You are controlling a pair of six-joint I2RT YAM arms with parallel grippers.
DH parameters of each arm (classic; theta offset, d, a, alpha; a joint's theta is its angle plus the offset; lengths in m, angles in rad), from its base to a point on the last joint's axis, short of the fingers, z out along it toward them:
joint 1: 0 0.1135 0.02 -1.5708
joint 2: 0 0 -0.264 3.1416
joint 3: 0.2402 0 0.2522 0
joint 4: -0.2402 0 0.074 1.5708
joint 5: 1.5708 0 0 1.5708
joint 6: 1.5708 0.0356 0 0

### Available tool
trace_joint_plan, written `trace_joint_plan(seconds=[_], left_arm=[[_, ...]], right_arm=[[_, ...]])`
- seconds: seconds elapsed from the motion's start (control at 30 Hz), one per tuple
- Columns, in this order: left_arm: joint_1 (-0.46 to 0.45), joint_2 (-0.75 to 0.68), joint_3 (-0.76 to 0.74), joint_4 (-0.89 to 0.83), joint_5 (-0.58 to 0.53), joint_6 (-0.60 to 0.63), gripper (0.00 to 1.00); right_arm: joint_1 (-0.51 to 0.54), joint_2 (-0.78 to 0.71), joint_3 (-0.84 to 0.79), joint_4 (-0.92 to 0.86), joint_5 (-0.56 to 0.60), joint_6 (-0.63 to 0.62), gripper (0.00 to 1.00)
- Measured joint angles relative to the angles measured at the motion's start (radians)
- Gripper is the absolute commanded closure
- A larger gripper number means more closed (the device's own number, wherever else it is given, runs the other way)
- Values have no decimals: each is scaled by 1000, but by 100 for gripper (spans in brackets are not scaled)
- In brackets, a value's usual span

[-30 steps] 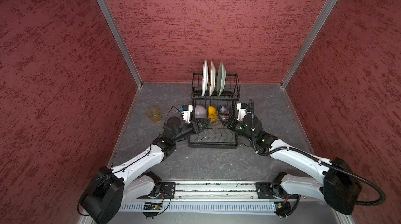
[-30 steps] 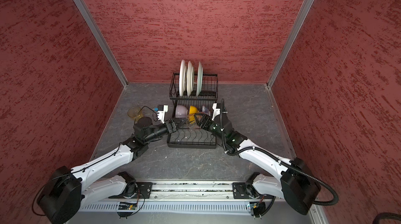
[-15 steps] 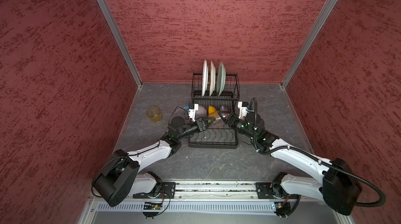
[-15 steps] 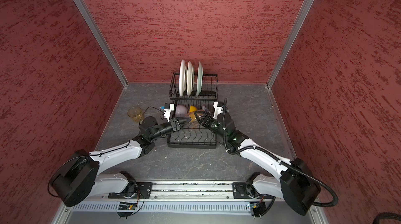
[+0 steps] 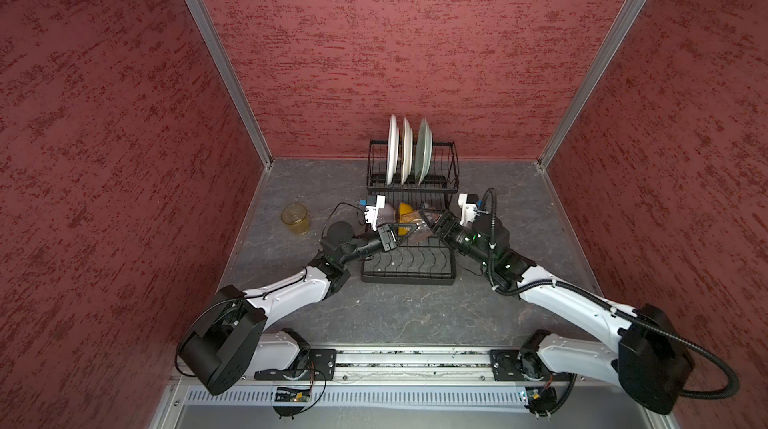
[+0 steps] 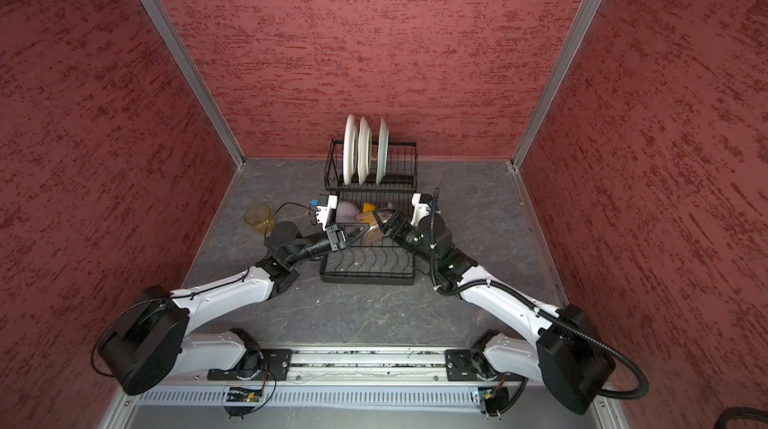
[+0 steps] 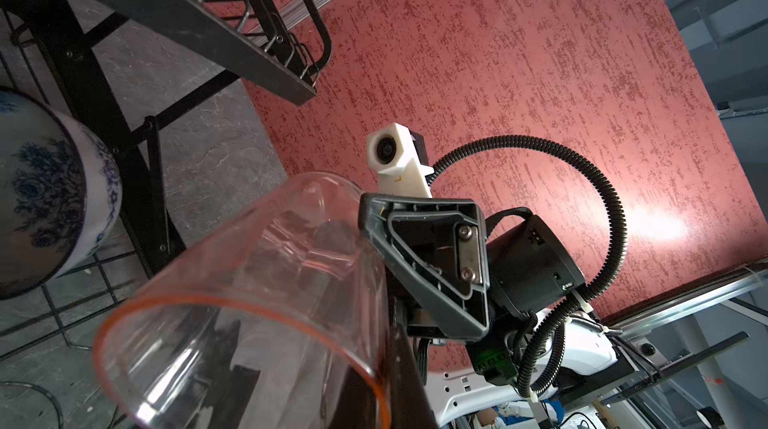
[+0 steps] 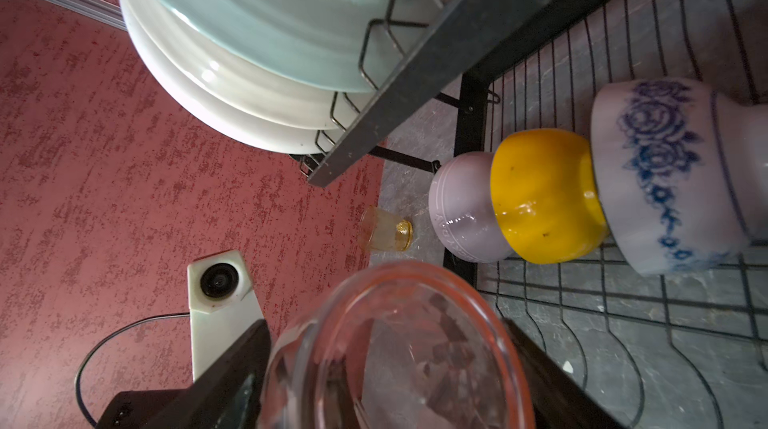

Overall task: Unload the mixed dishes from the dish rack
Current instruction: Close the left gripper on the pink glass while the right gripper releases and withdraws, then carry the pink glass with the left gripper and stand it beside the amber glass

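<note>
Centre frame in both top views, the left gripper (image 5: 409, 229) clamps shut on the rim of the pink tumbler (image 7: 257, 281) over the bare front wires of the dish rack (image 5: 409, 280). The right gripper (image 5: 427, 219) has its jaws flanking the base, grip unclear. Behind, the lilac bowl (image 8: 461, 215), yellow bowl (image 8: 544, 194) and patterned bowl (image 8: 673, 173) overlap in a row. The amber tumbler (image 5: 295, 219) stands mid-left on open tabletop (image 5: 291, 182). Farthest, three plates (image 5: 406, 148) stand upright.

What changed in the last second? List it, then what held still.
The left end effector reached right to the pink glass and shut on its rim. The right end effector, jaws astride the glass's base, opened a little wider. Plates, bowls, amber glass and rack stayed put.
</note>
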Motion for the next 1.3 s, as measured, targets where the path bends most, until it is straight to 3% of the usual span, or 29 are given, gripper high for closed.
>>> trace_joint_plan(seconds=[0.07,0.37,0.8,1.07,1.3], left_arm=[[0,-2,0,-37,-10,9,100],[0,-97,0,-265,-77,88,100],[18,-381,53,-809,-290,193,100],[51,-502,157,-1178,-560,258,100],[155,-435,200,-1361,-693,303,100]], right_arm=[[0,-1,-13,-5,-6,-9,1],[-44,-129,-25,-144,15,-84,1],[-63,-308,-24,-421,199,-285,1],[-102,-232,-1,-488,236,-387,1],[-124,-157,48,-517,212,-462,1]])
